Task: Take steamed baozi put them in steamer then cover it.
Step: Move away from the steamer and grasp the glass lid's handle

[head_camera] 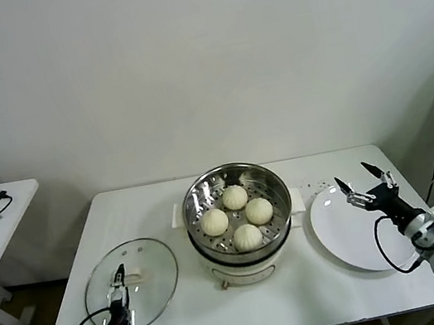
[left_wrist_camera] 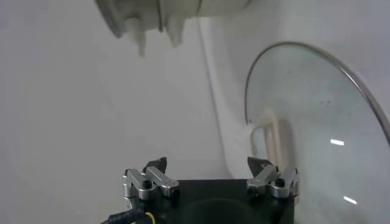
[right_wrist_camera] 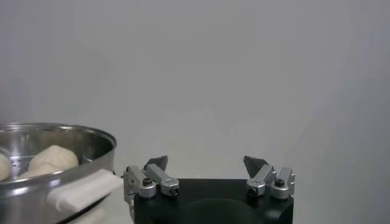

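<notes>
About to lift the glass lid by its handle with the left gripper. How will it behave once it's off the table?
The glass lid looks rigid and probably heavy for its thinness. Its cream handle sits at the centre, so it should hang fairly level, though a loose pinch may let it swing. Glass with a metal rim: likely slick and breakable, so set it on the steamer gently.

The steamer (head_camera: 239, 213) stands at the middle of the tabletop (head_camera: 159, 215), with four baozi (head_camera: 235, 197) (head_camera: 259, 210) (head_camera: 215, 222) (head_camera: 247, 236) inside its basket. To its left, nearer the near edge, the cover (head_camera: 142, 283) lies flat on the tabletop, well apart from the steamer. To the right of the steamer lies a plate (head_camera: 347, 232), just beside it. The left end effector (head_camera: 120, 287) hangs over the near part of the cover. The right end effector (head_camera: 364, 183) hangs over the plate's far right part, fingers spread.
</notes>
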{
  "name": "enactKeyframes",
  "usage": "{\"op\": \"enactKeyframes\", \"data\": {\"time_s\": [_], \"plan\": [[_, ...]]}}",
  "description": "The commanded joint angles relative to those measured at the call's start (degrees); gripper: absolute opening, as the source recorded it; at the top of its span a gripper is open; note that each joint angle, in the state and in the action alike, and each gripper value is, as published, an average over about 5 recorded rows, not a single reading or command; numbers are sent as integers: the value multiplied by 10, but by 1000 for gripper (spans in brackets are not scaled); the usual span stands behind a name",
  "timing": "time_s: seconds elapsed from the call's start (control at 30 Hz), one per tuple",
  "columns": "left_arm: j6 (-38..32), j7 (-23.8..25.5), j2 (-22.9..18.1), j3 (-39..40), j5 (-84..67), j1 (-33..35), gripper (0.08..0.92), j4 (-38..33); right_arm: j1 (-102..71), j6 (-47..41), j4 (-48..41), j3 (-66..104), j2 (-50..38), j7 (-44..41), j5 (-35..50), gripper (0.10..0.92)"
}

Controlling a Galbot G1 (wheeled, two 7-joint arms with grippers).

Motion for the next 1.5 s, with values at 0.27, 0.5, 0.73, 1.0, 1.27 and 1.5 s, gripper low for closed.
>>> {"op": "enactKeyframes", "data": {"time_s": [0.27, 0.5, 0.73, 1.0, 1.27, 1.5], "plan": [[2, -53, -14, 7, 29, -110, 823, 142, -12, 13, -28, 15, 26, 1, -42, 823], [5, -66, -6, 9, 22, -143, 823, 180, -10, 20, -33, 15, 33, 5, -48, 823], [9, -72, -2, 11, 16, -171, 823, 215, -11, 24, -36, 18, 35, 4, -52, 823], [2, -81, 1, 13, -10, -194, 817, 234, -12, 30, -42, 19, 41, 1, -62, 823], [-11, -82, 9, 10, -33, -200, 619, 250, -8, 32, -43, 17, 44, -2, -71, 823], [-20, -79, 15, 8, -55, -192, 420, 238, -2, 35, -47, 15, 45, -5, -80, 823]]}}
